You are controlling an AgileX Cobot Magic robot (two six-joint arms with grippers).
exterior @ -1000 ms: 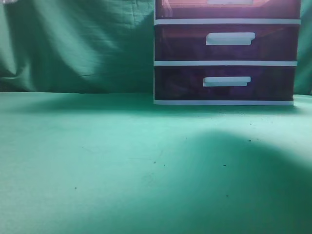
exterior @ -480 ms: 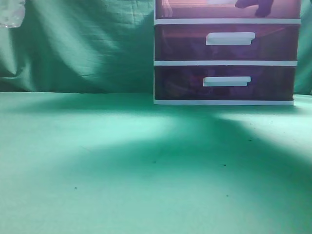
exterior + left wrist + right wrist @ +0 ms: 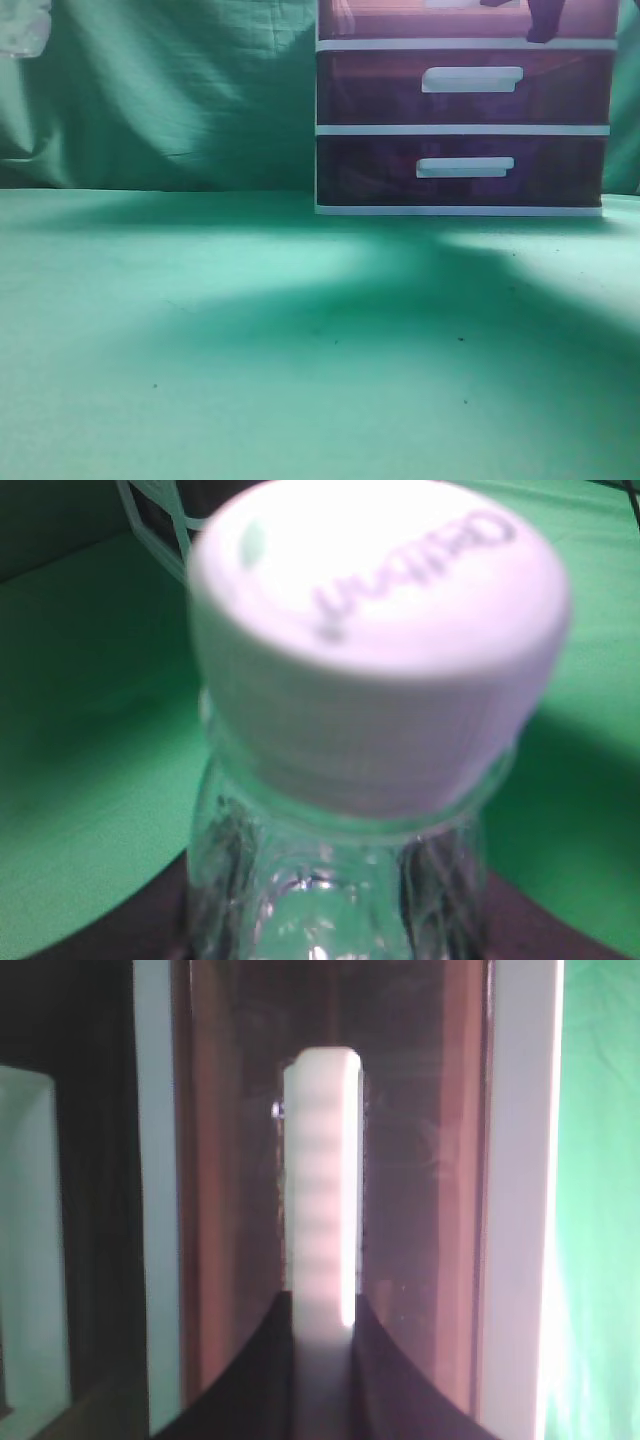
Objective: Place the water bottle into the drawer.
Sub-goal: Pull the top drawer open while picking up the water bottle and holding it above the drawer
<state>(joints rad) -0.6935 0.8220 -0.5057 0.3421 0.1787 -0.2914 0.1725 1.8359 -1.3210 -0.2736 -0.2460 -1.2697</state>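
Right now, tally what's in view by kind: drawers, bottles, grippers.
Drawers: 3 – top drawer, middle drawer, bottom drawer
Bottles: 1 – water bottle with white cap
Grippers: 2 – right gripper at the top drawer's handle; left gripper holds the bottle, itself partly seen
Total: 6

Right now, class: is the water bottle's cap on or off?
On. In the left wrist view the white cap sits over the neck of the clear water bottle, hiding its mouth.

Dim, green-tinted light — a broad shadow crosses the table [image 3: 300, 330]; the bottle cap [image 3: 380, 630] is blurred, glaring white.
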